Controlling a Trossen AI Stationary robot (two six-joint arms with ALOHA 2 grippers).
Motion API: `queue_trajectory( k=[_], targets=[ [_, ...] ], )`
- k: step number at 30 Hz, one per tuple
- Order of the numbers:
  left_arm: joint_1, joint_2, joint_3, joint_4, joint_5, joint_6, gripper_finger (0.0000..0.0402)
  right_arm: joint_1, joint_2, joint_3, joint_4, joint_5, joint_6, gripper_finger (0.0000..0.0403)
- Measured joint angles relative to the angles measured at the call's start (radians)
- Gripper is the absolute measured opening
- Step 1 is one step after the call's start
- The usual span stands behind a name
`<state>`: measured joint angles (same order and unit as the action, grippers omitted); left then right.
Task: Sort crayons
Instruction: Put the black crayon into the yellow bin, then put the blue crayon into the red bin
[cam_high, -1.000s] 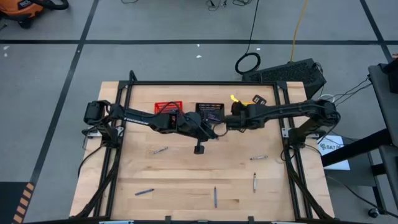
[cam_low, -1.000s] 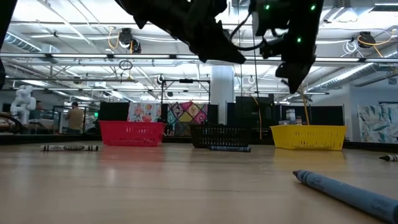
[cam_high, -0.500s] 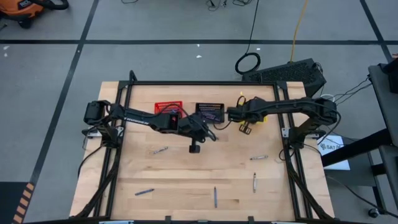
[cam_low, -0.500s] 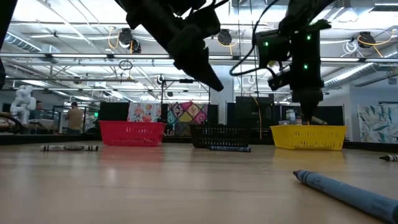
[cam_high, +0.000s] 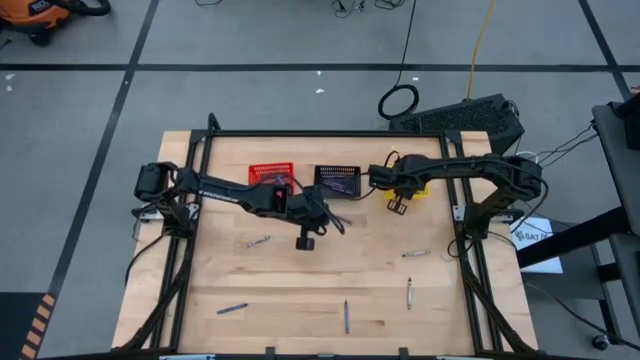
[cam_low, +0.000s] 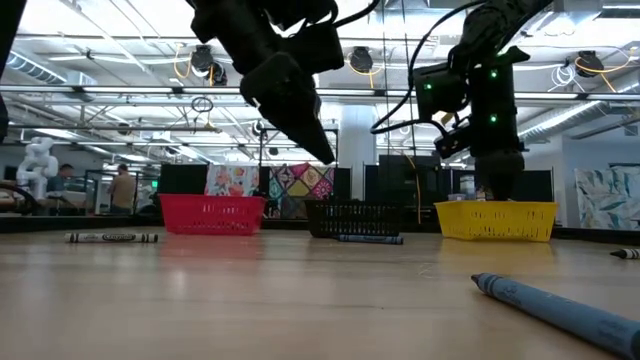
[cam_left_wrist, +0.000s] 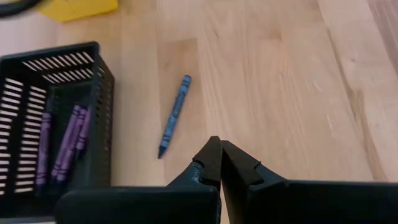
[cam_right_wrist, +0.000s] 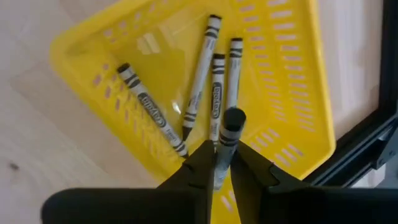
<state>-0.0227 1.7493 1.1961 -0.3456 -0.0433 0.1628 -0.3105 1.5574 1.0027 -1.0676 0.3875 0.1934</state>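
Where high view looks down, right gripper (cam_high: 396, 207) seen by yellow basket (cam_high: 417, 187), left gripper (cam_high: 303, 243) mid-table. Left wrist: fingers closed, empty; blue crayon (cam_left_wrist: 174, 116) beside black basket (cam_left_wrist: 99, 112). Right wrist: grey crayon (cam_right_wrist: 227, 138) clamped above basket.
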Motion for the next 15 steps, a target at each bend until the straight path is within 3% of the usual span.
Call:
queue_trajectory(
  k=[8,15],
  targets=[
    [-0.006,0.000,0.000,-0.053,0.010,0.001,0.0009,-0.003,0.000,0.000,0.005,0.001,0.001,0.0084],
    [-0.021,0.000,0.000,-0.155,0.133,0.000,0.0009,-0.003,0.000,0.000,0.006,0.002,0.003,0.0110]
  ],
)
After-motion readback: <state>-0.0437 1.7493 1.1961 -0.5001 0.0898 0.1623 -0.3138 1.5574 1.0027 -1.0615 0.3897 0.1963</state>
